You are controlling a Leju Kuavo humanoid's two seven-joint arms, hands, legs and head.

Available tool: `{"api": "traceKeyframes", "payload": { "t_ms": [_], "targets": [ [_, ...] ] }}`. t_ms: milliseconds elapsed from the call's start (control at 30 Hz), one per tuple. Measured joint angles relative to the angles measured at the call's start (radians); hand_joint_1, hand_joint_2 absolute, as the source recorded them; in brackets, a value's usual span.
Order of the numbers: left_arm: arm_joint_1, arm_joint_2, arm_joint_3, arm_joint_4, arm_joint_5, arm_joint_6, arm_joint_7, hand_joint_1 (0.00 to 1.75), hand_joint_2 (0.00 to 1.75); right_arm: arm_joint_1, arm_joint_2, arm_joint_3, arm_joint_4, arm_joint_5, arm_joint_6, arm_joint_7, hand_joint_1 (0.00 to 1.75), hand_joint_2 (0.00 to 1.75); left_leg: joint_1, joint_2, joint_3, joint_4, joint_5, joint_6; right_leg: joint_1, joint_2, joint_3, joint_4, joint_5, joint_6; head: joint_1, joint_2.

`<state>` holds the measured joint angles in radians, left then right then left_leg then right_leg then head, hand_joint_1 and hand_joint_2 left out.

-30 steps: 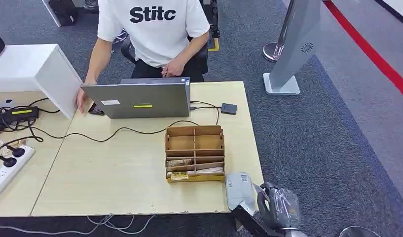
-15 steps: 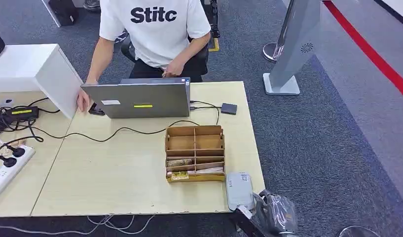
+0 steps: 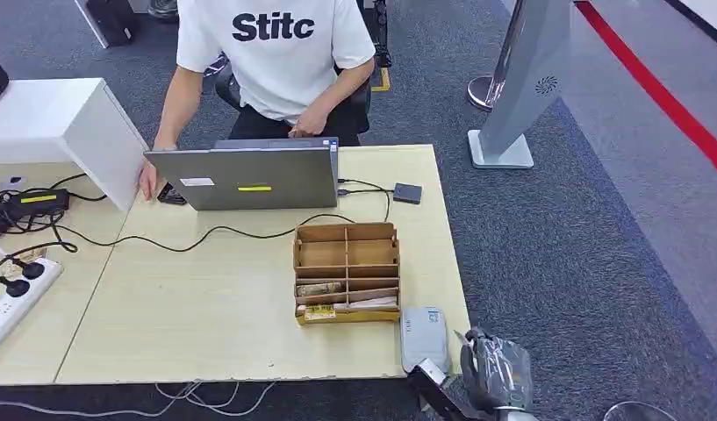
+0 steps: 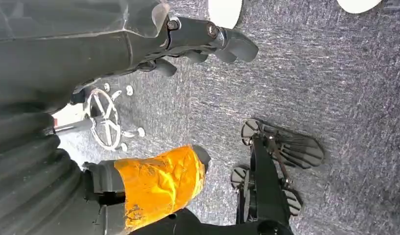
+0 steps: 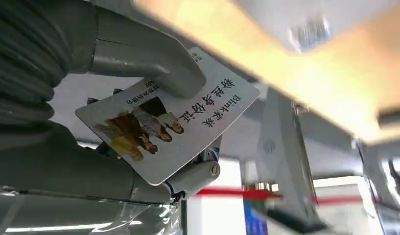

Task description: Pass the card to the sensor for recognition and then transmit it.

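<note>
Lifting our right hand [image 3: 495,373] back up beside the sensor [image 3: 425,337], we are pinching the card [image 5: 168,127] between thumb and fingers, nearing recognition.

Head cam high, looks down on table [image 3: 205,316]; wrist cams close.

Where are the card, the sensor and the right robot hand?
card [image 5: 188,132]: right wrist view, printed face.
sensor [image 3: 424,338]: head view, grey top face.
right robot hand [image 3: 495,373]: head view, back of the hand.
</note>
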<state>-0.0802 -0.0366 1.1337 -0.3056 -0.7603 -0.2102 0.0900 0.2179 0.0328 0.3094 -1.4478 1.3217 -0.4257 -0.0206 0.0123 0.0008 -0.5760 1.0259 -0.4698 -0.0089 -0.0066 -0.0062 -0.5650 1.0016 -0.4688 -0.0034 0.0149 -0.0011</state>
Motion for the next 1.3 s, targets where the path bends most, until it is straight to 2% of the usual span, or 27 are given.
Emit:
{"api": "traceKeyframes", "payload": {
  "t_ms": [167,267,367,433,533,767,833,933,1033,1300],
  "targets": [
    [0.000,0.000,0.011,0.000,-0.014,0.002,0.000,0.00,1.75,-0.015,-0.003,0.015,-0.237,0.049,0.046,-0.039,1.75,1.75,0.000,0.000,0.000,0.000,0.000,0.000,0.000,0.000,0.000,0.000,0.000,0.000,0.000,0.000],
    [-0.004,-0.001,0.011,0.000,-0.029,0.002,0.000,0.00,1.75,-0.077,0.002,0.059,-0.337,0.071,0.119,-0.055,1.75,1.75,0.000,0.000,0.000,0.000,0.001,-0.001,0.000,0.000,0.000,0.001,0.001,-0.001,0.000,0.000],
    [-0.013,-0.001,0.011,0.000,-0.048,0.000,0.000,0.00,1.75,-0.182,0.022,0.122,-0.365,0.063,0.213,-0.034,1.75,1.75,0.000,0.000,0.000,0.000,0.003,-0.002,0.000,0.001,0.000,0.002,0.002,-0.002,0.000,0.000],
    [-0.019,-0.002,0.011,0.000,-0.061,-0.001,-0.003,0.00,1.75,-0.267,0.035,0.171,-0.348,0.051,0.266,-0.018,1.75,1.75,0.000,0.001,0.000,0.000,0.004,-0.001,0.000,0.001,-0.001,0.002,0.003,-0.002,0.000,0.000],
    [-0.028,-0.002,0.011,0.000,-0.069,-0.001,-0.005,0.00,1.75,-0.375,0.051,0.225,-0.294,0.039,0.280,-0.002,1.75,1.75,0.000,-0.001,-0.002,0.000,0.007,-0.002,0.000,-0.001,-0.002,0.002,0.004,-0.001,0.000,0.000],
    [-0.028,-0.002,0.011,0.000,-0.071,-0.001,-0.006,0.00,1.75,-0.437,0.055,0.269,-0.255,0.037,0.278,-0.001,1.75,1.75,0.000,-0.001,-0.003,0.000,0.007,-0.001,0.000,-0.001,-0.003,0.002,0.005,-0.001,0.000,0.000],
    [-0.028,-0.002,0.011,0.000,-0.077,-0.003,-0.006,0.00,1.75,-0.452,0.055,0.278,-0.243,0.034,0.306,0.010,1.75,1.75,0.000,-0.001,-0.004,0.000,0.007,-0.001,0.000,-0.001,-0.003,0.002,0.005,-0.001,0.000,0.000],
    [-0.036,-0.002,0.009,0.000,-0.096,-0.003,0.003,0.00,1.75,-0.532,0.072,0.293,-0.152,-0.007,0.367,0.031,1.75,1.75,0.000,0.000,-0.004,0.000,0.007,-0.001,0.000,0.001,-0.005,0.002,0.006,-0.002,0.000,0.000],
    [-0.053,-0.006,-0.001,0.000,-0.108,0.005,0.020,0.00,1.75,-0.629,0.116,0.303,-0.016,-0.071,0.406,0.035,1.75,1.75,0.000,0.000,-0.004,0.000,0.010,-0.002,0.000,0.000,-0.005,0.002,0.008,-0.002,0.000,0.000],
    [-0.073,-0.018,-0.022,0.000,-0.113,0.016,0.036,0.00,1.75,-0.771,0.179,0.317,0.205,-0.109,0.436,0.082,1.75,1.75,0.000,0.000,-0.005,0.000,0.012,-0.002,0.000,0.000,-0.005,0.003,0.010,-0.002,0.000,0.000]
  ]
}}
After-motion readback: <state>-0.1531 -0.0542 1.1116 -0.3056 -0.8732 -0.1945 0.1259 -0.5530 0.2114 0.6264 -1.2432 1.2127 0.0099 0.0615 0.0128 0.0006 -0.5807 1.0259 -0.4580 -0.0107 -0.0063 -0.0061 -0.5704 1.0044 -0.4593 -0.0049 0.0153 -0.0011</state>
